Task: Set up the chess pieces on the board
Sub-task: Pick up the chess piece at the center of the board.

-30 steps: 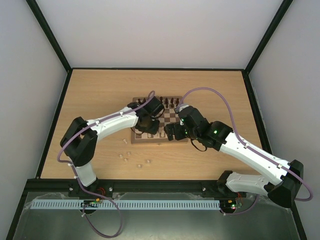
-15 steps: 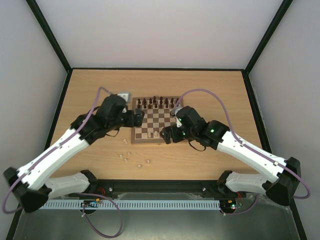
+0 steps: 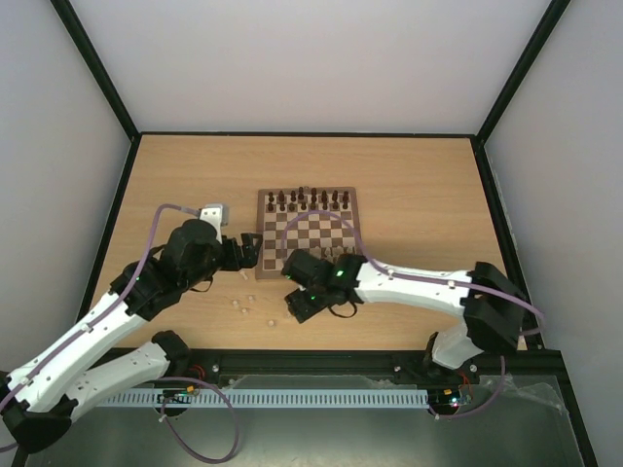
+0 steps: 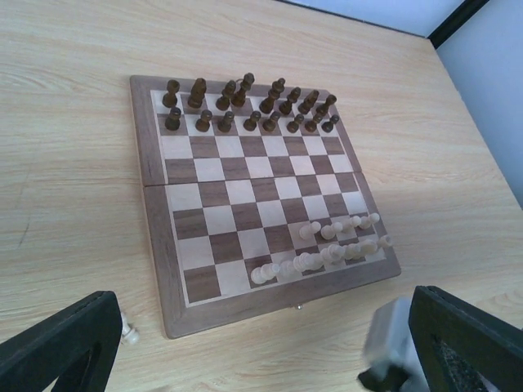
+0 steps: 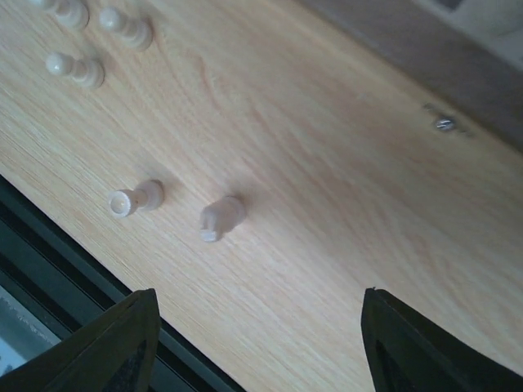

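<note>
Beside the board (image 4: 155, 204): right hand (image 5: 257, 327), open and empty, above an upright pale piece (image 5: 221, 217); best centred, then closed across its stem.

You have the board (image 3: 307, 232) lying flat in the middle of the table, checkered dark brown and tan with a brown border. The dark pieces (image 4: 197, 91) stand upright across its two far rows. Your pale pieces (image 4: 307, 232) crowd unevenly along the near right squares. A few loose pale pieces (image 5: 219, 218) stand on the table, near and left of the board.
</note>
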